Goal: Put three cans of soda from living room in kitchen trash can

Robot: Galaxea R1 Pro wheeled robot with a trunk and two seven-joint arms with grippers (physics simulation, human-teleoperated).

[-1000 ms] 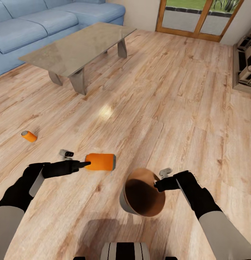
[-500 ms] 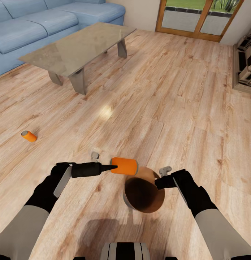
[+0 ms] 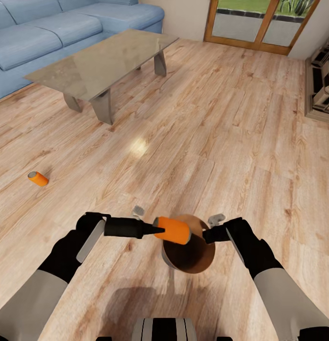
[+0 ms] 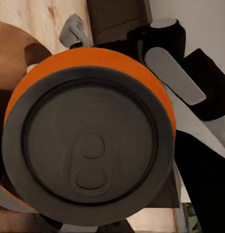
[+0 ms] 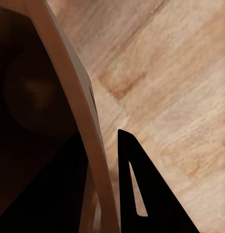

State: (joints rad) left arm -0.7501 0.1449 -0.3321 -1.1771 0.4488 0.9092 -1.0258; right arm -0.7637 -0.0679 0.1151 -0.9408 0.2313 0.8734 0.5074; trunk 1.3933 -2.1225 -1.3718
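the left gripper (image 3: 157, 230) is clamped on an orange can (image 3: 173, 230), lying sideways right over the bin's (image 3: 202, 259) mouth; the right gripper (image 3: 208, 234) pinches the rim.

Both arms forward, fingers (image 3: 154, 229) clamped.

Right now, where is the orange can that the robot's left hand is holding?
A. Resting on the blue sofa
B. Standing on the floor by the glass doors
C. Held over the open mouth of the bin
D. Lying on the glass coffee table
C: in the head view the left hand holds the orange can over the brown opening of the bin, whose rim the right hand grips.
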